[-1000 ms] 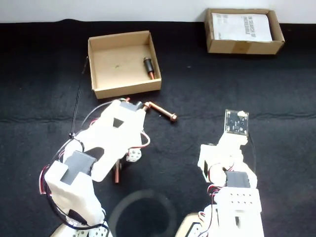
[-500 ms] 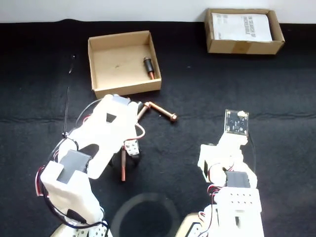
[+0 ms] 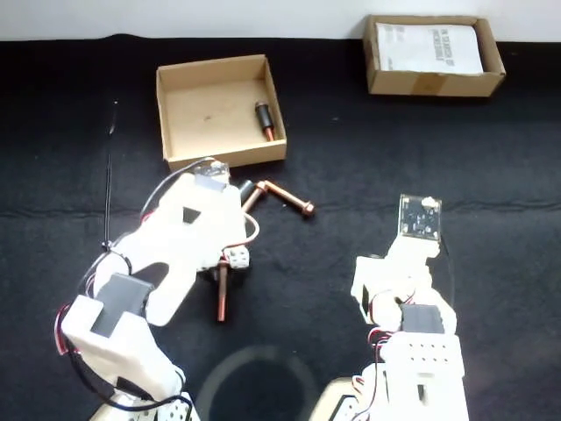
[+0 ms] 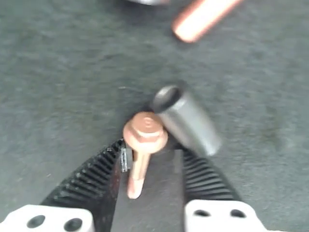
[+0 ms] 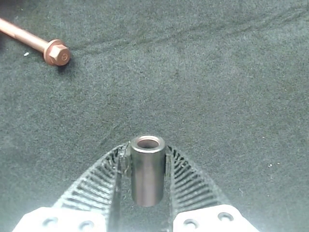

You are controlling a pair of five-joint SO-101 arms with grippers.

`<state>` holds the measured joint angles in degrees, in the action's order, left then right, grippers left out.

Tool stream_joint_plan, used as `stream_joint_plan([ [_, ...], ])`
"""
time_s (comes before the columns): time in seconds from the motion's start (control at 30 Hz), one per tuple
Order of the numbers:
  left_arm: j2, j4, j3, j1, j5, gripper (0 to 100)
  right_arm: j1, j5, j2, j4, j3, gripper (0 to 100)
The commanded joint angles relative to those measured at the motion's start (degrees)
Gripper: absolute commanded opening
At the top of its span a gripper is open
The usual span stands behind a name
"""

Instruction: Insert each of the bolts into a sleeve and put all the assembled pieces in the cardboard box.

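The left wrist view shows what the high view hides: the left jaws are closing on the shank of a copper hex-head bolt (image 4: 144, 135), its head just beside the open mouth of a dark metal sleeve (image 4: 186, 121) lying on the black bench (image 4: 58, 72). In the right wrist view, the right jaws are clamped on a second dark sleeve (image 5: 147, 176), with a loose copper bolt (image 5: 54, 52) lying well apart. The high view alone has the brown cardboard box (image 3: 223, 156) — one sleeved bolt (image 3: 264, 120) lies inside.

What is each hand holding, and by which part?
Left hand: nothing yet; its jaws are closing on a bolt's shank. Right hand: a sleeve, pinched across its sides.
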<state>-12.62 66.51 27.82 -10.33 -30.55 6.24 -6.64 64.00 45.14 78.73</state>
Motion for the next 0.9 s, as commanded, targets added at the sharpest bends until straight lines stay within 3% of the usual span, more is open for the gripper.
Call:
stream_joint_plan([
  [0.0,0.22,-2.73,1.01,1.45,0.44,2,-1.27,0.53,0.92,-0.22,-0.13,0.8],
  [0.33,0.92,-1.93,-1.45,1.27,0.62,1,-1.71,0.62,0.84,-0.22,-0.48,0.8],
  [0.53,0.92,10.02,-13.93,1.1,0.62,1,-0.75,3.69,0.84,-1.45,-2.07,0.8],
  [0.7,0.92,21.27,-27.91,1.1,0.62,1,1.1,7.12,0.84,-7.78,-2.77,0.8],
  [0.87,0.92,26.99,-38.73,1.1,0.62,1,3.56,7.12,0.92,-15.6,-2.77,0.8],
])
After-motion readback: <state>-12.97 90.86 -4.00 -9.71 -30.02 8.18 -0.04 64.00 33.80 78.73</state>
